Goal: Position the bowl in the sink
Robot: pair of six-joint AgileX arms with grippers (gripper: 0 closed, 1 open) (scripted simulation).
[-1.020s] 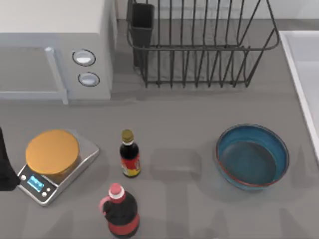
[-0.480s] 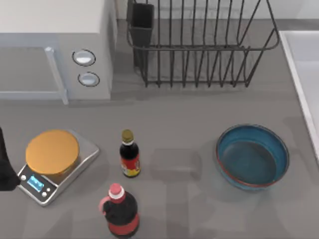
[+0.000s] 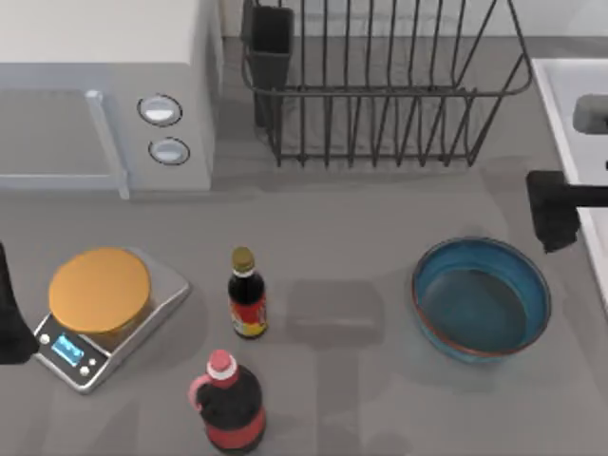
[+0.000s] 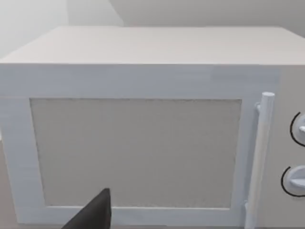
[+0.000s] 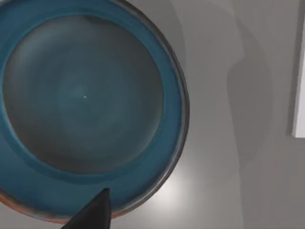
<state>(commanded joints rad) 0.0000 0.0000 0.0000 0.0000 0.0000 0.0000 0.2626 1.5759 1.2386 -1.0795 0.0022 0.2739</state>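
While the bowl (image 3: 481, 298) is sitting on the table (image 3: 361, 228) just left of the sink (image 3: 575, 123), I am seeing my right gripper (image 3: 553, 211) hovering above its far rim, touching nothing; whether its fingers are spread I cannot tell. My left arm (image 3: 11, 318) is idling at the left edge.

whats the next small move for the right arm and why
Probably lower the right gripper toward the far rim of the bowl. The bowl sits untouched on the table left of the sink, and the gripper hangs just beyond its rim, holding nothing. The left gripper is parked at the table's left edge.
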